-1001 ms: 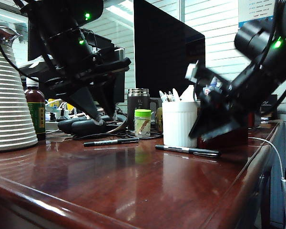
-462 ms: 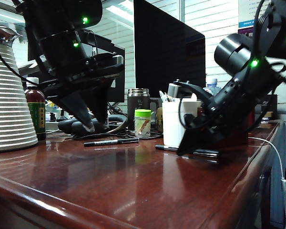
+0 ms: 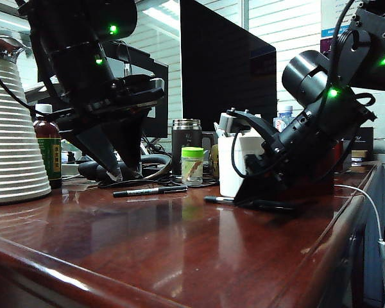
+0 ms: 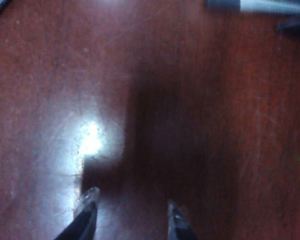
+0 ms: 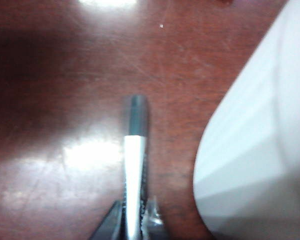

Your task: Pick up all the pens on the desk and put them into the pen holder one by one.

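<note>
We're pinching the clear-and-white ballpoint pen (image 5: 133,175) in the right gripper (image 5: 134,220) jaws beside the white ribbed pen holder (image 5: 255,150), near the bench's (image 3: 179,244) right edge; we've yet to lift it level before tipping in. Left gripper (image 4: 131,215) jaws are hanging spread, empty, over the bench's left half.

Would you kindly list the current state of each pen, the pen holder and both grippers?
Ballpoint pen: lying on the desk, between the right gripper's fingers.
Thin black marker: lying flat, untouched.
Pen holder: upright, items inside.
Right gripper: closed on the ballpoint pen.
Left gripper: open, empty, above the desk.

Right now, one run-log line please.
right pincer: shut on ballpoint | left pincer: open, empty | thin marker: on desk
</note>
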Tool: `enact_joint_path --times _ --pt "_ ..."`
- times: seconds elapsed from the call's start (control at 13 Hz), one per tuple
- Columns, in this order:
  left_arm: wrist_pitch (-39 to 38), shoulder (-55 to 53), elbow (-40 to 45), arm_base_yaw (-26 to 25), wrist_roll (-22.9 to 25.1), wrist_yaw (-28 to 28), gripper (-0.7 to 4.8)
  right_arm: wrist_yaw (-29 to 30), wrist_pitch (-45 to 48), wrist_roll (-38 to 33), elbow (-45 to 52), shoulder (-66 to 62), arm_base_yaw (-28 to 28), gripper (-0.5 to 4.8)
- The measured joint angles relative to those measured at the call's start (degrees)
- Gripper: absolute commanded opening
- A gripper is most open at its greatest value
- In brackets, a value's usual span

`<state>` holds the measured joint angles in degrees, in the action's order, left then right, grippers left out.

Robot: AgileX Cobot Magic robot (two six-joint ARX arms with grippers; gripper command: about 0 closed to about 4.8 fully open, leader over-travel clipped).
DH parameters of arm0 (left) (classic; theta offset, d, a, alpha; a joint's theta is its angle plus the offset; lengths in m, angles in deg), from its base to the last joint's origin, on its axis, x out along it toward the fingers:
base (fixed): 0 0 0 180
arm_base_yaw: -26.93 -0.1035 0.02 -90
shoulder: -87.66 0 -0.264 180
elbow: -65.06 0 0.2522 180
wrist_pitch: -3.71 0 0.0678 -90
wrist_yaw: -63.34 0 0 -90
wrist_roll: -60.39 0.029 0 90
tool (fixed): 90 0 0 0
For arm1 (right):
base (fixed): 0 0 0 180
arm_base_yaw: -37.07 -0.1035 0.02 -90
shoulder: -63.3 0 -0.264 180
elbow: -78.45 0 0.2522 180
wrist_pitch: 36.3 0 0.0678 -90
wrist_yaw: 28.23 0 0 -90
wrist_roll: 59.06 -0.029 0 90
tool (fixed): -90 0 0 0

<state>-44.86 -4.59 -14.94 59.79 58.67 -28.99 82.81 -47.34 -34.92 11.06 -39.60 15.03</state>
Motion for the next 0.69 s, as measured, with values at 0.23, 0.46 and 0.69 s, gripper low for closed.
enact_joint_path --times 0.23,0.46,0.69 --pt "0.0 0.0 0.0 0.0 0.0 -0.02 1.86 0.85 -0.24 -0.2 -0.07 0.07 0.02 -0.07" --pt "-0.02 0.0 0.0 0.0 0.0 0.0 1.86 6.75 0.96 -10.14 1.22 2.43 0.09 -0.07" --pt "-0.04 0.0 0.0 0.0 0.0 0.0 1.85 9.4 13.75 -16.55 0.74 10.23 0.13 -0.07"
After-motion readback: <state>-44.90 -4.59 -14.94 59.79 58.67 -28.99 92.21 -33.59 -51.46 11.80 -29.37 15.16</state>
